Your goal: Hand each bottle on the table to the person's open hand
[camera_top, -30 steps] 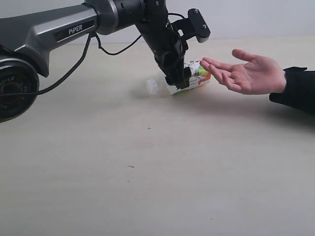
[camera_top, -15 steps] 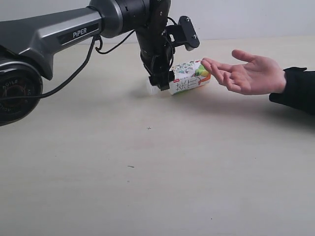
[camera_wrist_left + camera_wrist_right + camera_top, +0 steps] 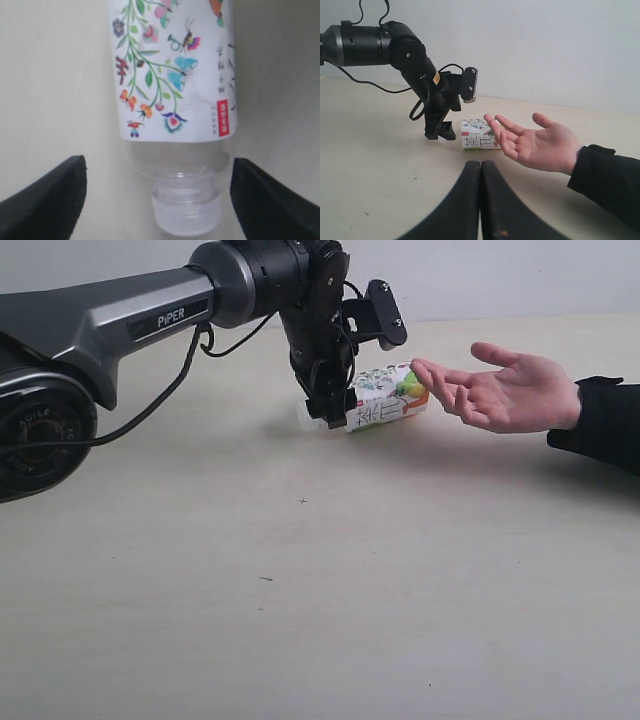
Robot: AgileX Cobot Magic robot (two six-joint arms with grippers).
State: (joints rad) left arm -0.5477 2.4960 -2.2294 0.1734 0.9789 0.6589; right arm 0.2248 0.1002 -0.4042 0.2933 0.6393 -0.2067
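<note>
My left gripper [image 3: 330, 418] is wide, empty; I judge the bottle [image 3: 385, 398] light, slippery, best gripped on its label, 3 o'clock from the cap [image 3: 306, 416].

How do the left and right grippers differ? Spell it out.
The left gripper is open, its fingers flanking the cap end of the floral-label bottle without touching; the right gripper is shut, fingers pressed together, empty. The left is at the bottle; the right is back from it. Both have black fingers.

A plain, pale grey wall [image 3: 520, 280] runs across the background in the exterior and right wrist views, while a black sleeve [image 3: 612, 425] shows at the right edge of the exterior view, its cuff pointing leftward.
</note>
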